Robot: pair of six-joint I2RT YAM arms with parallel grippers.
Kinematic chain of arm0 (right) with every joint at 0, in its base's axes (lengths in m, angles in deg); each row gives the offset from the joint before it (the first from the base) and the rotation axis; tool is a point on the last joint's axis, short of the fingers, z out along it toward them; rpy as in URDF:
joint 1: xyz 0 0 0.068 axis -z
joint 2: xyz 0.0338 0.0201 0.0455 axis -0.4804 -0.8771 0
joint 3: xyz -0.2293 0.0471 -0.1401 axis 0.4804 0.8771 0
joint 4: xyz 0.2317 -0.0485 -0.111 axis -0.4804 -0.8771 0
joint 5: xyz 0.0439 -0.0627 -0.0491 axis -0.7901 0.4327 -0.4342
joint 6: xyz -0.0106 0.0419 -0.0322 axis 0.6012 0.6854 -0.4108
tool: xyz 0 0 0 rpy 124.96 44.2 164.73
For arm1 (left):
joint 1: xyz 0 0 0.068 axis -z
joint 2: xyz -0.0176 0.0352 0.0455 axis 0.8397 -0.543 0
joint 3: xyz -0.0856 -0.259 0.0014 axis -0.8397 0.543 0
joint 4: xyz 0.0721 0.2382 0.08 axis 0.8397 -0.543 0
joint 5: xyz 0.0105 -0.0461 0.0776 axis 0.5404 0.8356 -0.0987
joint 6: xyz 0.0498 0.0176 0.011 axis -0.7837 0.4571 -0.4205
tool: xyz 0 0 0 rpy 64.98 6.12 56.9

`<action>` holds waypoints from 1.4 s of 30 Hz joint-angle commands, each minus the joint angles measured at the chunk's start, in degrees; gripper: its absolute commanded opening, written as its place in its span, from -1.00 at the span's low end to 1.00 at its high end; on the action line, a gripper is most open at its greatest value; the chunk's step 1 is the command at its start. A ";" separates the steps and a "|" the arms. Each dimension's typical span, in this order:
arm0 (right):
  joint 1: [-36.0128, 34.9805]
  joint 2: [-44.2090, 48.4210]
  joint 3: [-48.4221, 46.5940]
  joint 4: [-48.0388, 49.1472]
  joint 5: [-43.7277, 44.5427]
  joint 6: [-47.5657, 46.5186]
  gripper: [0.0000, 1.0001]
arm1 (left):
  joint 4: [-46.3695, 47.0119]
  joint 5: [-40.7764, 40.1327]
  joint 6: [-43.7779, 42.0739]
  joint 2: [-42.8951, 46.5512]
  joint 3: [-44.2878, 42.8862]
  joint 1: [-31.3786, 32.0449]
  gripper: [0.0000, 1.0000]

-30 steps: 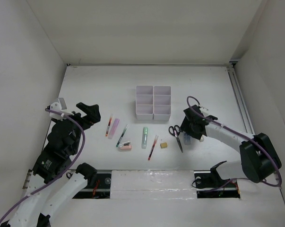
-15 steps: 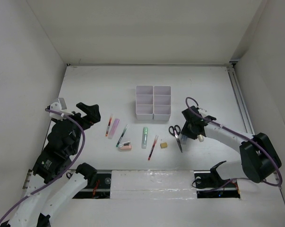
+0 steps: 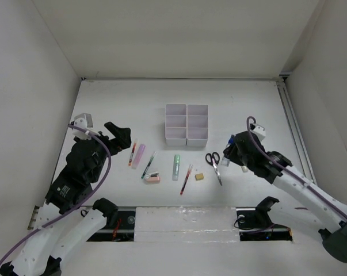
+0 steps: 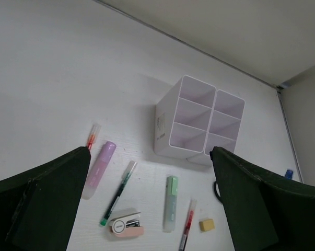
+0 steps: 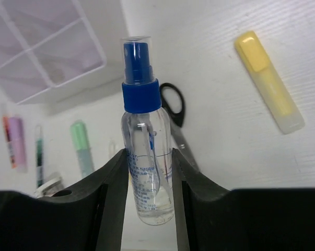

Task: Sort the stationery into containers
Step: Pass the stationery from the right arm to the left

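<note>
My right gripper [image 3: 231,151] is shut on a clear spray bottle [image 5: 147,157] with a blue cap and holds it above the table, right of the black-handled scissors [image 3: 214,164]. The white six-compartment organiser [image 3: 187,123] stands at the table's middle back. In front of it lie a pink marker [image 3: 138,155], a green marker [image 3: 176,167], a pink stapler [image 3: 152,177], pens and a tan eraser [image 3: 199,176]. A yellow marker [image 5: 269,81] lies below the right wrist. My left gripper [image 3: 120,135] hangs open left of the pink marker, holding nothing.
Walls enclose the table on the left, back and right. A rail [image 3: 291,123] runs along the table's right side. In the left wrist view the organiser [image 4: 165,133] stands beyond the row of stationery, with bare table to its left.
My right gripper closed on the spray bottle and lifted it off the table, the gripper turning as it rose. The left arm shifted a little right and forward, still open.
</note>
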 commanded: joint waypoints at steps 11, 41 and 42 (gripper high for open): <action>-6.33 15.78 -0.74 26.02 -24.54 -13.04 -1.00 | 24.21 33.02 0.13 1.80 5.32 -0.13 1.00; -19.16 -2.52 -6.72 51.87 -42.94 -14.01 -1.00 | 52.91 65.39 6.64 -9.53 13.16 -0.13 0.41; -19.16 -3.13 -6.72 51.87 -42.94 -14.01 -1.00 | 52.91 65.39 6.64 -9.53 13.16 -0.13 0.38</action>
